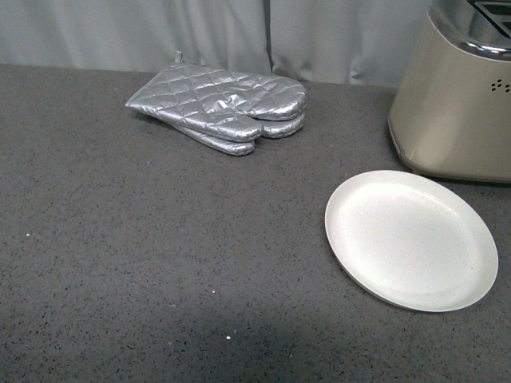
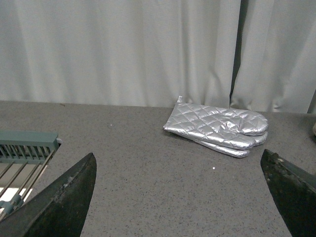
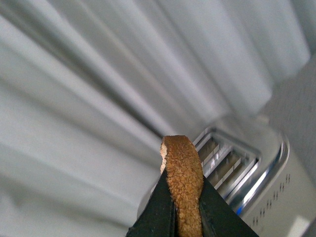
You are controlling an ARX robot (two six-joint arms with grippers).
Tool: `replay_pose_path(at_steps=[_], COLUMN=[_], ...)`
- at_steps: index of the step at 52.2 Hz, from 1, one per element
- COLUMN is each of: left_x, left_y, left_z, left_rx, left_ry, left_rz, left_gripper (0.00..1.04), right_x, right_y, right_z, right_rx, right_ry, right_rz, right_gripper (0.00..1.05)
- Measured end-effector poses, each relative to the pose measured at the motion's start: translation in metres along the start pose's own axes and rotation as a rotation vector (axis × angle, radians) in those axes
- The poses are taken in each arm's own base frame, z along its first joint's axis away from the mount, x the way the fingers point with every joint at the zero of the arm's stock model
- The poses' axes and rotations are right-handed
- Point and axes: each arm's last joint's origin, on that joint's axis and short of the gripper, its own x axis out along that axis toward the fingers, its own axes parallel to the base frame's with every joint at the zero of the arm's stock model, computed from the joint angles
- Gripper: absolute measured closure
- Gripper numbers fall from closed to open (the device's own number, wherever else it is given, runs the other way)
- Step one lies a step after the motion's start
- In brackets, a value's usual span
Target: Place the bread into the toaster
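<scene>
Front: no claw visible; toaster [image 1: 459,104] behind empty plate [image 1: 411,239]. Left wrist: left gripper [image 2: 177,154] spread wide, empty, oven mitts [image 2: 217,127] ahead of it. Right wrist: right gripper [image 3: 183,183] pinches bread [image 3: 183,160] edge-on, toaster's slots beyond its tips; align slice with a slot, lower straight.

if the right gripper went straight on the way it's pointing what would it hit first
Most likely the curtain, passing above the toaster just beyond the bread clamped in the right gripper. Depth is unclear, so it might hit the toaster instead.
</scene>
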Motion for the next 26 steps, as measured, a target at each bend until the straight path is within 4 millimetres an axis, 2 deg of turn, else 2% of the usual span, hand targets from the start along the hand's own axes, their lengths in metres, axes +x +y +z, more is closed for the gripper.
replay_pose_path(at_steps=[7,13,20,26], left_x=[0.0,0.0,0.0,0.0], left_y=[0.0,0.0,0.0,0.0], left_z=[0.0,0.0,0.0,0.0], left_rx=[0.0,0.0,0.0,0.0], left_ry=[0.0,0.0,0.0,0.0], left_rz=[0.0,0.0,0.0,0.0], left_gripper=[0.07,0.07,0.07,0.07], right_x=[-0.003,-0.002,0.008,0.027], right_y=[0.022,0.032,0.037,0.036], right_z=[0.029,0.039,0.031,0.009], right_rx=[-0.104,-0.189,-0.31,-0.394], right_ry=[-0.212,-0.325,-0.362,-0.32], right_rz=[-0.044,-0.115,-0.188,-0.232], right_gripper=[1.02,1.02,1.02,1.02])
